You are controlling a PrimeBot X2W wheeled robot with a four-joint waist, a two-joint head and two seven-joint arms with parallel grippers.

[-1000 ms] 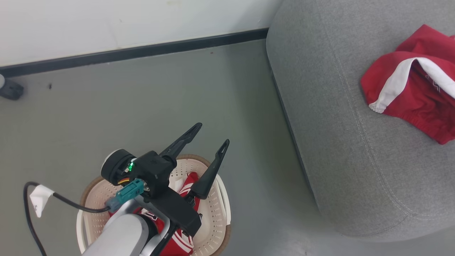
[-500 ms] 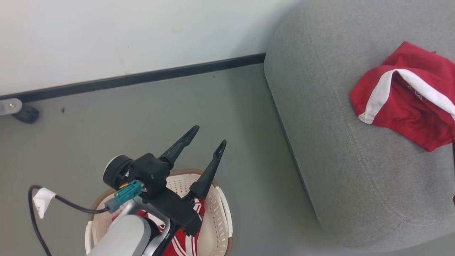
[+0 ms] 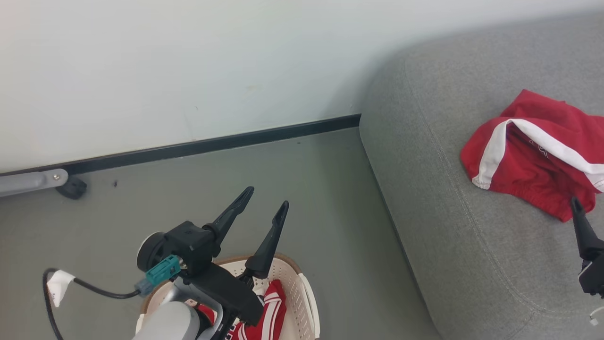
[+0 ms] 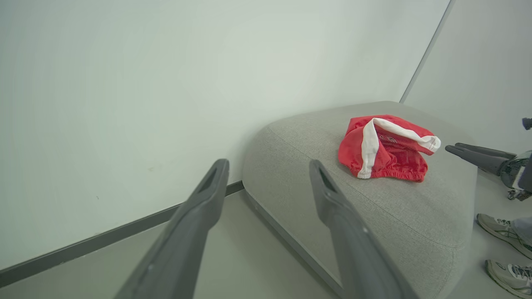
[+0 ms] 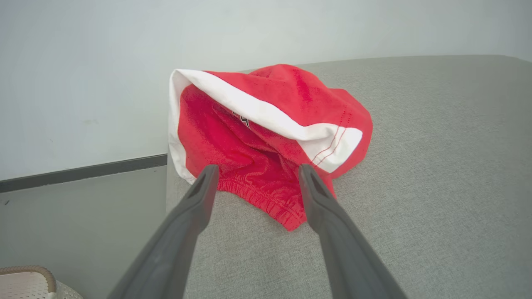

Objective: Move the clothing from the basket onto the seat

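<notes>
One red garment with white stripes (image 3: 528, 156) lies crumpled on the grey seat (image 3: 448, 222). More red clothing (image 3: 270, 309) sits in the cream basket (image 3: 304, 297) at the bottom edge of the head view. My left gripper (image 3: 265, 198) hangs open and empty above the basket, pointing towards the wall. My right gripper (image 5: 257, 170) is open just short of the garment's (image 5: 266, 133) elastic hem, over the seat (image 5: 436, 174), holding nothing. One of its fingers (image 3: 581, 229) shows at the right edge of the head view. The left wrist view shows the garment (image 4: 382, 149) on the seat (image 4: 374, 220).
A pale wall with a black skirting board (image 3: 212, 144) runs behind the grey floor. A grey bar on a black castor (image 3: 71, 187) stands at the left. A black cable with a white tag (image 3: 57, 285) hangs from my left arm. A person's shoes (image 4: 501, 232) stand beside the seat.
The head camera has tilted up, so basket and seat sit lower in the picture. A finger of my right gripper has come into view beside the garment on the seat. The left gripper stays open.
</notes>
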